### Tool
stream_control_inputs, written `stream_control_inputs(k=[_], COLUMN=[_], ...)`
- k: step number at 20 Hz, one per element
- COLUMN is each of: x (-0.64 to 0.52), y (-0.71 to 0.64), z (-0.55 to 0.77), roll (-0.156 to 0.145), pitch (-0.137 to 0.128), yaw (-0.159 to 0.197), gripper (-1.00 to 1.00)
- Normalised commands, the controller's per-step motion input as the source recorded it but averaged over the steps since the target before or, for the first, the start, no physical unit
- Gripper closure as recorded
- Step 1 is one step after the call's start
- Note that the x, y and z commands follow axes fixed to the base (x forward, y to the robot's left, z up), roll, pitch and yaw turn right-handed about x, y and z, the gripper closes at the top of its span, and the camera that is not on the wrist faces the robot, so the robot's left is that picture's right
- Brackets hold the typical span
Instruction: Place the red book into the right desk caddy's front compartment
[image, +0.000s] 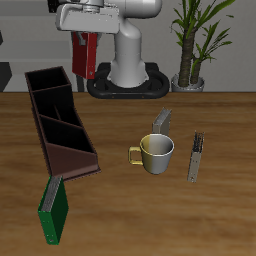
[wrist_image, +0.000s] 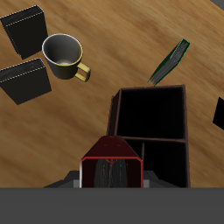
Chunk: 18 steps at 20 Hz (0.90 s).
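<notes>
Red book (wrist_image: 111, 164) apparently clamped in gripper (wrist_image: 111, 175) above right desk caddy (wrist_image: 150, 131).

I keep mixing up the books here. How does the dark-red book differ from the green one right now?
The slim dark-red hardcover book hangs in the air, held in the gripper, above the table's back; the slim green hardcover book stands on the wooden table, near its front edge. The red one touches nothing else; the green one stands at the sloping end of the dark brown-maroon desk caddy. Both are thin hardcovers outside the caddy.
</notes>
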Motion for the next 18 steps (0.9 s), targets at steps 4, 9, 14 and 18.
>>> stream_control_inputs(k=[4,9,14,18], x=[-0.03,-0.06,0.01,0.07], y=[-0.19,-0.12,-0.14,-0.14], z=[-0.12,-0.01,-0.04,-0.02], roll=[-0.036,-0.041,-0.015,-0.02], pitch=[0.013,-0.016,-0.008,-0.019], yaw=[-0.02,-0.045,-0.006,-0.027], gripper=[1.0,1.0,1.0,1.0])
